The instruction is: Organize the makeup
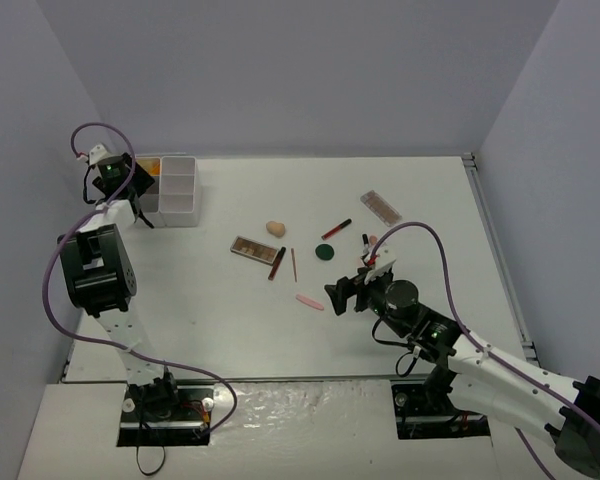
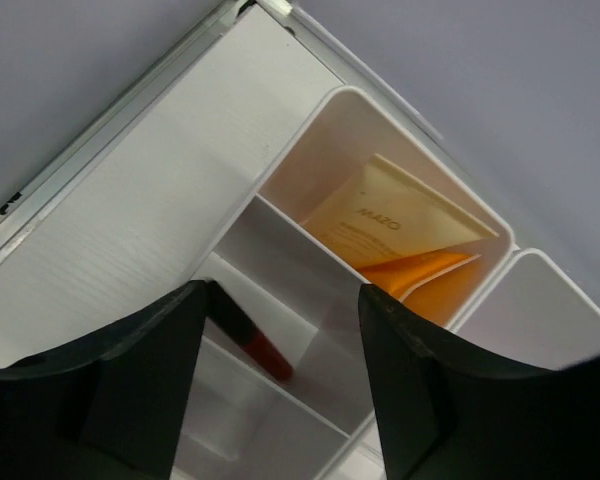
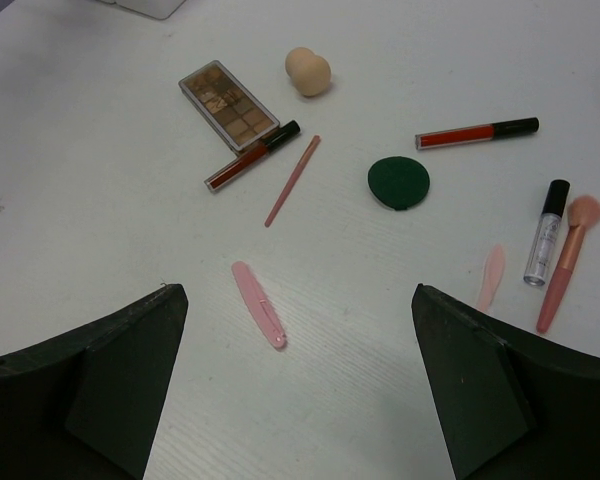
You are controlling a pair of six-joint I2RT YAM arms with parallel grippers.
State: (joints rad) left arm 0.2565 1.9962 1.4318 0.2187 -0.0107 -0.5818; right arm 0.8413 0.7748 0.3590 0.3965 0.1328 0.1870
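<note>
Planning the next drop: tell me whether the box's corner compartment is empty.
Not empty. The corner compartment holds a beige packet and an orange packet, leaning inside.

White compartment box point(image 1: 178, 205) at the far-left corner of a white table point(image 1: 210, 320)

We're reading just one legible word, "MAZO" or something close to it. It's printed in dark capitals on the beige packet point(image 2: 400, 215) leaning inside a compartment of the white box point(image 2: 345, 100) in the left wrist view. We're seeing finer lines of print under that word, but they're too small to make out, and we're getting nothing readable off the clear tube point(image 3: 546, 225) or the other items in the right wrist and top views.
</note>
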